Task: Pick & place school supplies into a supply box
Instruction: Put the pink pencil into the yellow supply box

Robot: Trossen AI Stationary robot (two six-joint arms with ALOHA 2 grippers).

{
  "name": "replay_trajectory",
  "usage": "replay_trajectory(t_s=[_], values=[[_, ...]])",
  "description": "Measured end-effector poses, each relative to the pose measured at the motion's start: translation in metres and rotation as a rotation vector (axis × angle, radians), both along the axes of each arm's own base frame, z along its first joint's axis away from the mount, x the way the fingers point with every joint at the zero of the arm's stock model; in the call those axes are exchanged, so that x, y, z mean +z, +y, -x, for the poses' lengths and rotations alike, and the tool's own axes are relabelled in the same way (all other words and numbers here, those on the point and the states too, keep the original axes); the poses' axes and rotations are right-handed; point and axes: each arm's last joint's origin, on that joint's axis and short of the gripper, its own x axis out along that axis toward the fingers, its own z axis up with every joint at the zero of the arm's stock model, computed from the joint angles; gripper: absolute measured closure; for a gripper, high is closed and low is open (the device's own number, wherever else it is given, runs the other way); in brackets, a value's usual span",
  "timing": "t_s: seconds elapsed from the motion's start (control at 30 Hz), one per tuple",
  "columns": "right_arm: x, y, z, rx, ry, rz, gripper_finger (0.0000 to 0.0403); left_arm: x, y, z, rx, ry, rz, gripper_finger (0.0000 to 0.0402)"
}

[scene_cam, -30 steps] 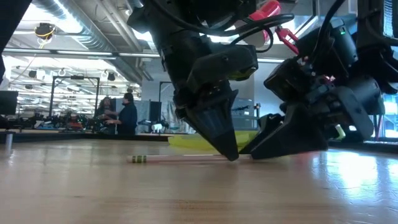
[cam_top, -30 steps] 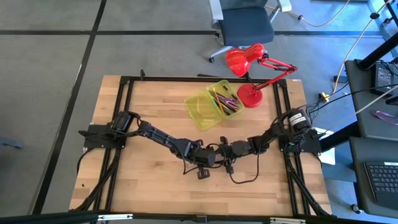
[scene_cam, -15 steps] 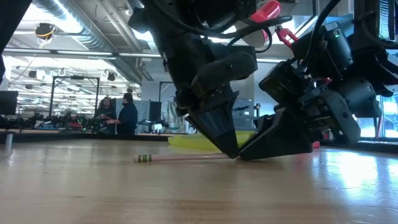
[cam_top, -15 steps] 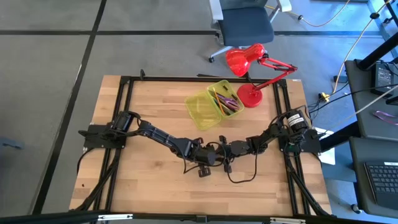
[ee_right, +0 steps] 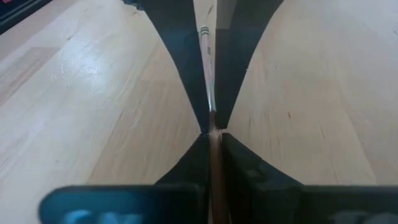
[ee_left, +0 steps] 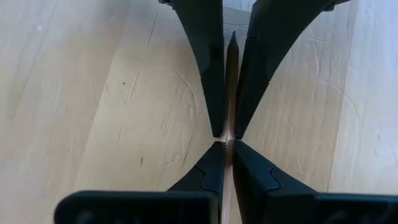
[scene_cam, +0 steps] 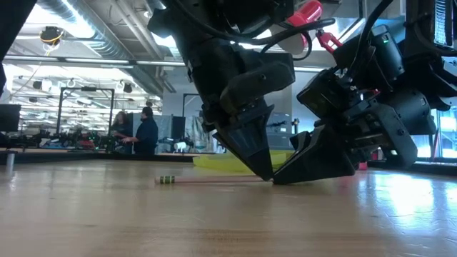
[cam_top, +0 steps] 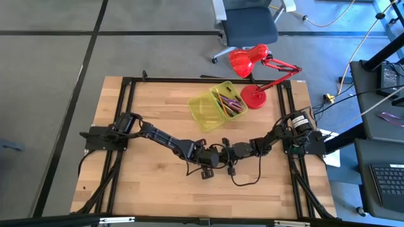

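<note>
A thin pale pencil (scene_cam: 214,180) lies flat on the wooden table, its green-banded end (scene_cam: 166,180) pointing toward the table's left. Both grippers meet tip to tip on it at mid-table. My left gripper (ee_left: 227,148) slants steeply down and is shut on it. My right gripper (ee_right: 212,138) comes in lower from the right and is also shut on it. The yellow-green supply box (cam_top: 203,113) stands open at the far side, and its right half (cam_top: 230,101) holds several pens and pencils. My left gripper pinches the pencil's shaft (ee_left: 228,134) between its two fingertips, toward the pointed end. The fingers slant down from the table's left and lie along the pencil. The point (ee_left: 232,38) sticks out past them, and the pencil lies on the table. My right gripper pinches the shaft (ee_right: 211,124) between its two fingertips, right beside the left gripper's fingers. Its fingers slant low from the table's right and lie along the pencil. The banded end (ee_right: 204,30) runs on past them, and the pencil lies on the table.
A red desk lamp (cam_top: 255,94) stands just right of the box at the far edge. A black cable (cam_top: 243,180) loops above the table from the right arm. People stand in the room beyond the far edge (scene_cam: 139,132).
My right gripper's wrist has edged a little toward the left gripper, staying low over the table. The pencil has slid slightly along the table toward its right edge, still lying flat.
</note>
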Motion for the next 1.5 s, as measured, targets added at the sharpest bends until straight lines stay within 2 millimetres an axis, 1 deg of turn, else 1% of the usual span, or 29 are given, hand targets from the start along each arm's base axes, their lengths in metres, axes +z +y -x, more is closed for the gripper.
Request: replay_trajectory(t_s=[0.17,0.27,0.4,0.5,0.6,0.67,0.77,0.87,0.97,1.03,1.1,1.2,1.3,1.4,1.5], values=[[0.0,0.0,0.0,-0.001,0.001,-0.002,0.0376,0.001,0.0,0.0,-0.021,0.002,-0.009,0.0366],[0.0,0.0,0.0,-0.002,0.001,-0.002,0.0376,0.007,-0.001,0.002,-0.028,0.006,-0.002,0.035],[0.002,-0.002,0.001,-0.004,0.0,-0.004,0.0376,0.027,0.001,0.01,-0.057,0.01,-0.015,0.0336],[0.007,-0.005,0.005,-0.018,0.002,-0.038,0.0376,0.042,0.003,0.018,-0.064,0.019,-0.082,0.0332],[0.017,-0.014,0.012,-0.06,-0.003,-0.083,0.0376,0.052,0.005,0.029,-0.036,0.003,-0.172,0.0332],[0.03,-0.022,0.018,-0.101,-0.052,-0.116,0.0376,0.059,0.005,0.04,-0.02,-0.019,-0.225,0.0333],[0.04,-0.036,0.034,-0.187,-0.079,-0.122,0.0376,0.067,0.005,0.06,0.049,-0.111,-0.292,0.0336],[0.056,-0.049,0.046,-0.315,-0.159,-0.094,0.0376,0.072,0.01,0.083,0.138,-0.229,-0.321,0.0334],[0.066,-0.063,0.054,-0.457,-0.18,-0.049,0.0376,0.069,0.017,0.103,0.199,-0.348,-0.26,0.0332],[0.075,-0.074,0.057,-0.544,-0.182,-0.025,0.0376,0.065,0.023,0.112,0.181,-0.433,-0.169,0.0332],[0.083,-0.086,0.055,-0.628,-0.155,0.007,0.0376,0.058,0.028,0.12,0.101,-0.507,-0.077,0.0332],[0.092,-0.107,0.053,-0.748,-0.065,0.053,0.0376,0.047,0.035,0.127,-0.041,-0.643,0.018,0.0335],[0.101,-0.13,0.048,-0.848,0.014,0.062,0.0376,0.04,0.044,0.133,-0.078,-0.754,0.048,0.0338],[0.105,-0.15,0.046,-0.916,0.084,0.074,0.0376,0.034,0.053,0.138,-0.019,-0.77,0.035,0.0338],[0.107,-0.164,0.043,-0.959,0.131,0.072,0.0371,0.033,0.058,0.139,0.04,-0.775,-0.004,0.0339]])
